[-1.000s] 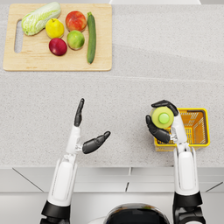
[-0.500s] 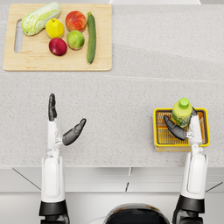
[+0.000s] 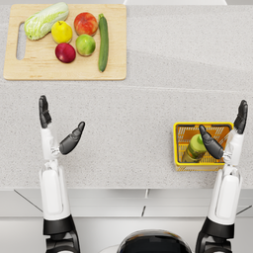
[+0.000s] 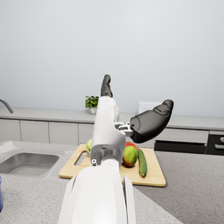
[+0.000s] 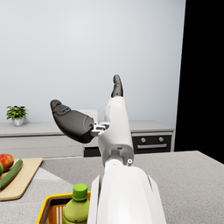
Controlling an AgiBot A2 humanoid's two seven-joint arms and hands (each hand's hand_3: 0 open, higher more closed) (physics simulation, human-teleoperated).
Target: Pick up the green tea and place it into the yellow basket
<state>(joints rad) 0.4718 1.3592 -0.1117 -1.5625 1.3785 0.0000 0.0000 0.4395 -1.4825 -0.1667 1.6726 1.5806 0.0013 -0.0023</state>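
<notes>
The green tea bottle [image 3: 194,148] with its green cap leans inside the yellow basket [image 3: 179,148] at the right of the counter; the right wrist view shows the bottle [image 5: 78,206] standing in the basket [image 5: 49,207] below the forearm. My right hand [image 3: 225,134] hovers over the basket's right side, fingers spread, holding nothing. My left hand [image 3: 58,129] is raised over the counter at the left, far from the basket, fingers apart and empty. The left hand [image 4: 131,114] shows the same in its wrist view.
A wooden cutting board [image 3: 113,69] lies at the back left with a cabbage [image 3: 46,20], lemon [image 3: 62,32], peach [image 3: 85,22], lime [image 3: 85,44], plum [image 3: 65,52] and cucumber [image 3: 103,41]. A sink [image 4: 24,162] shows in the left wrist view.
The right hand has let go of the green tea, which now sits in the basket, and has drawn back to the right. The left arm has shifted slightly left.
</notes>
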